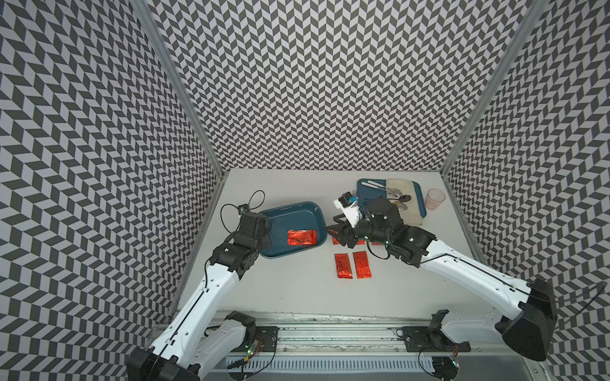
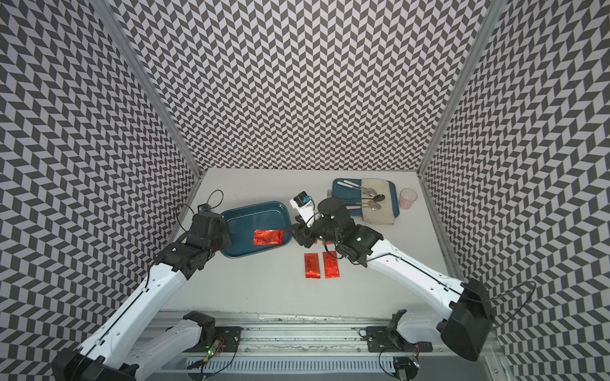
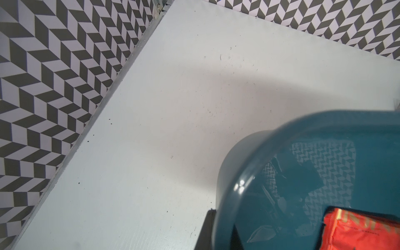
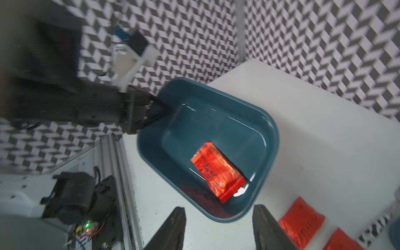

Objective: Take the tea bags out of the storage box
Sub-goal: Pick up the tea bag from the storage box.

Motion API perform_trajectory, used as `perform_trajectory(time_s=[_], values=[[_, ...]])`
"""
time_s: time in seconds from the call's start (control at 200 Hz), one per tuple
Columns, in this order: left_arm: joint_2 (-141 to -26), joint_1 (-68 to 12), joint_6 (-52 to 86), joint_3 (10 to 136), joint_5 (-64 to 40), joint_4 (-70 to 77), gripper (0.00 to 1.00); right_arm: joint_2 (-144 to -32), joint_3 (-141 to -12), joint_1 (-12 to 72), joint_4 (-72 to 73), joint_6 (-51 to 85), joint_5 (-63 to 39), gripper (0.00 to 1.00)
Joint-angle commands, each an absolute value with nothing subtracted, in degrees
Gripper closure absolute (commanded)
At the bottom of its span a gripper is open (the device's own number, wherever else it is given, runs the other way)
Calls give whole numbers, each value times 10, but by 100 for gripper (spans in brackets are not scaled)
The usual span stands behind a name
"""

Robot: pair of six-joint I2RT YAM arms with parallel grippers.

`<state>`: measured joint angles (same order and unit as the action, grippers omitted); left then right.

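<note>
We see the storage box (image 1: 290, 216) held up above the tabletop (image 1: 297, 290), on the robot's left side. The left end effector (image 4: 161, 108) is pinched shut on the rim of the box's left short end. Inside, near the end closest to the right arm, lies a red foil tea bag (image 1: 301, 238); we cannot tell whether another sits beneath it. The right end effector (image 4: 218, 206) hovers just outside that end of the box, its jaws moderately apart with nothing between them. Two tea bags (image 1: 342, 266) lie side by side on the tabletop near the box, almost touching. Other tea bags (image 4: 303, 218) lie close under the right wrist, partly hidden by the arm in both top views.
</note>
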<state>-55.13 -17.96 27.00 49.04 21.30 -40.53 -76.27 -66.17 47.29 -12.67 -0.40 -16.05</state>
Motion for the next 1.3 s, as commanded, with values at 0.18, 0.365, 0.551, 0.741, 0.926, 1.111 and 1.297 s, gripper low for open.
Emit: perform_trajectory(time_s=[0.18, 0.365, 0.551, 0.741, 0.926, 1.111, 1.297], values=[[-544, -178, 265, 485, 193, -374, 100, -944, -855, 486, -223, -263, -254, 49], [-546, -178, 264, 486, 192, -374, 100, -1051, -956, 485, -291, -305, -238, 52], [-541, -178, 264, 484, 193, -374, 100, -1106, -981, 486, -315, -326, -218, 52], [-541, -178, 264, 484, 193, -374, 100, -1125, -973, 486, -328, -346, -179, 49], [-540, -178, 263, 485, 191, -374, 100, -1140, -963, 485, -319, -351, -129, 46], [-540, -178, 262, 485, 189, -373, 100, -1153, -968, 485, -316, -347, -125, 48], [-541, -178, 262, 484, 188, -372, 100, -1156, -968, 486, -325, -347, -146, 62]])
